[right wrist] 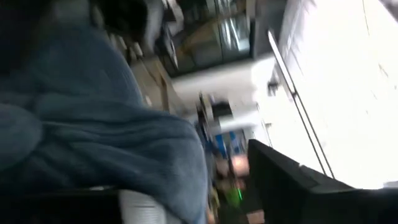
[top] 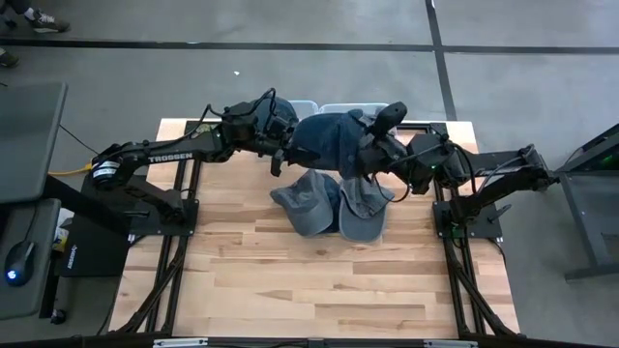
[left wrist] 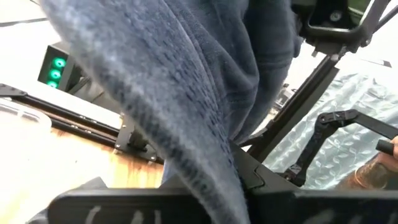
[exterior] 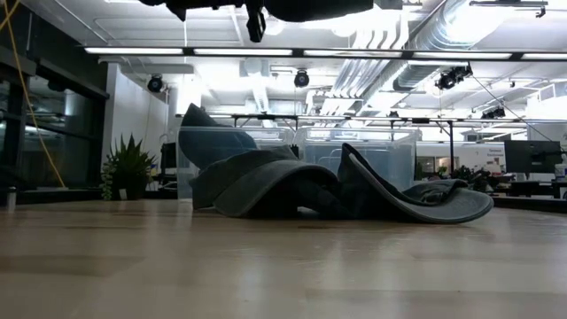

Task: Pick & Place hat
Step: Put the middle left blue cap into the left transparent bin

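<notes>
Blue hat [top: 329, 143] is held up between both arms, above the far middle of the counter [top: 290, 280]. Left tool [top: 287, 145] pinches its left edge; right tool [top: 372, 153] is buried in the cloth, fingers cannot tell.

Risk: uneven pull could slip the fabric, dropping it onto the gray hats [top: 329, 203] below, short of the bins [top: 340, 108].

Overhead view straight down, low view level across table [top: 290, 290], both sharing grey hats [top: 329, 205]
</notes>
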